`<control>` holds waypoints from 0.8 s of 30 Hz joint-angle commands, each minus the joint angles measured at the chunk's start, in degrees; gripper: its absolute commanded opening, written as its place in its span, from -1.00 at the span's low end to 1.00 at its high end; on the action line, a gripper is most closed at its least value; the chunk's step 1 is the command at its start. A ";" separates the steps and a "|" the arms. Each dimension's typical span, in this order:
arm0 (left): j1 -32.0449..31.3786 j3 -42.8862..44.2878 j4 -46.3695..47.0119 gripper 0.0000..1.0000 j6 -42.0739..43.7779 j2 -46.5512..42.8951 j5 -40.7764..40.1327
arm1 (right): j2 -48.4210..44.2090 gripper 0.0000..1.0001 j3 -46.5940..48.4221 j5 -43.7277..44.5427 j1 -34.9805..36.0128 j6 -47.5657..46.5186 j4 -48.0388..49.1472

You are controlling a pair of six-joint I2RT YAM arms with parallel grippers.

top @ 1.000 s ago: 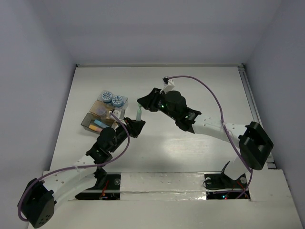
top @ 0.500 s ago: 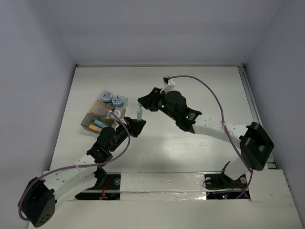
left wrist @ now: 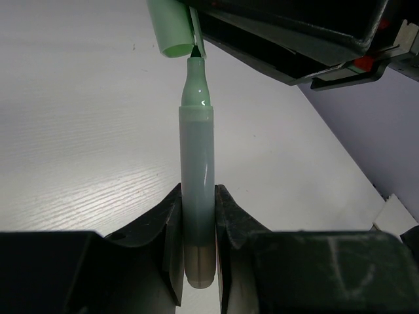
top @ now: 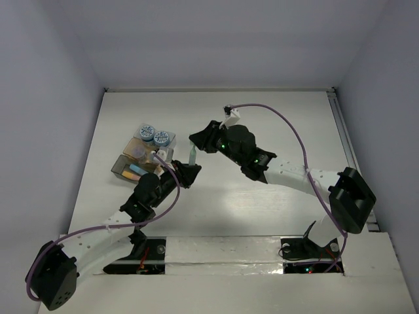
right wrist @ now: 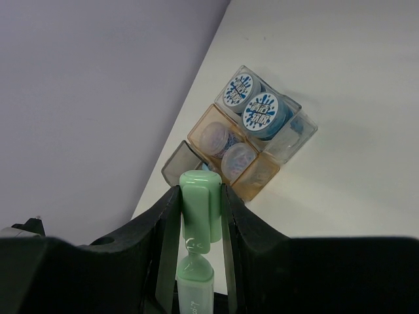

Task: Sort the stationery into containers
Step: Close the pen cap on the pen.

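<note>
Marker (left wrist: 197, 190), pale green with a greyish barrel, stands upright in the left pincer (left wrist: 198, 226). The two dark fingers are clamped on the barrel's lower end, and the felt tip points up, bare. Its cap (left wrist: 171, 26), the same green, hangs mouth-down just above the tip and a touch to one side. The tip therefore meets the cap's rim by the clip rather than the opening. The right pincer (right wrist: 200, 196) is closed tight on the cap, one finger pressing each side. Seen from above, marker and cap meet in the air over the white tabletop (top: 275, 118), just right of the boxes.

Held against the views of a second and half a second ago, almost nothing differs. Both arms keep the same pose, marker and cap sit at the same spot, and the cap is not yet on. Any shift is too slight to make out.

The see-through boxes lie touching one another beside the left arm, unchanged. The clear box (right wrist: 298, 131), farthest off, holds two blue-topped tubs (right wrist: 262, 112) side by side. The brownish box (right wrist: 258, 176) next to it holds two paler tubs (right wrist: 239, 157). The near box (top: 121, 171), partly crossed by the left arm's cable, holds a blue stick (top: 137, 169).
</note>
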 commanded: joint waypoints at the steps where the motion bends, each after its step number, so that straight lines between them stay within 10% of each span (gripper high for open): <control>1: 0.20 2.59 3.40 -1.00 0.75 -1.51 -0.35 | -0.28 -1.00 0.76 1.13 0.76 -1.21 2.05; 24: 0.20 5.22 0.49 -1.00 0.84 2.01 -3.60 | -3.27 -1.00 -1.79 3.50 0.76 -2.53 2.40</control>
